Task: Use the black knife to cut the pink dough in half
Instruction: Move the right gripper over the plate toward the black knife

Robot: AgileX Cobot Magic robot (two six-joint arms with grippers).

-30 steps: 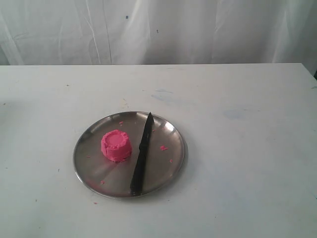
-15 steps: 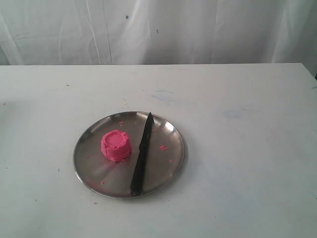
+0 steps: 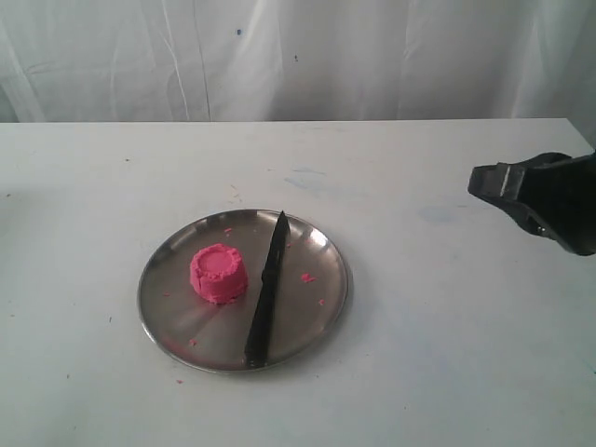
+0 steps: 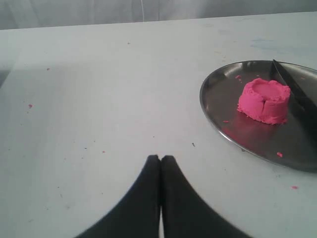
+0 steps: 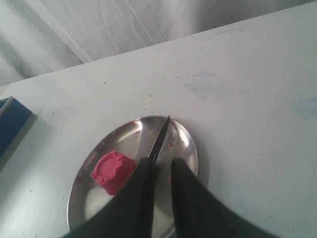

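The pink dough (image 3: 219,273) stands as one stubby cylinder on the left part of a round steel plate (image 3: 321,250). Just right of it the black knife (image 3: 265,293) lies on the plate, tip pointing to the back. My right gripper (image 3: 480,182) hangs in the air at the right edge, well clear of the plate. In the right wrist view its fingers (image 5: 162,162) stand slightly apart, empty, above the knife (image 5: 159,139) and dough (image 5: 113,172). My left gripper (image 4: 161,158) is shut and empty over bare table, left of the plate (image 4: 218,99) and dough (image 4: 264,100).
Tiny pink crumbs (image 3: 306,277) dot the plate and the table around it. A blue object (image 5: 10,124) lies at the table's far left in the right wrist view. White curtains (image 3: 298,56) close off the back.
My right gripper has come into the exterior view from the right edge. The dough, knife and plate have not moved.
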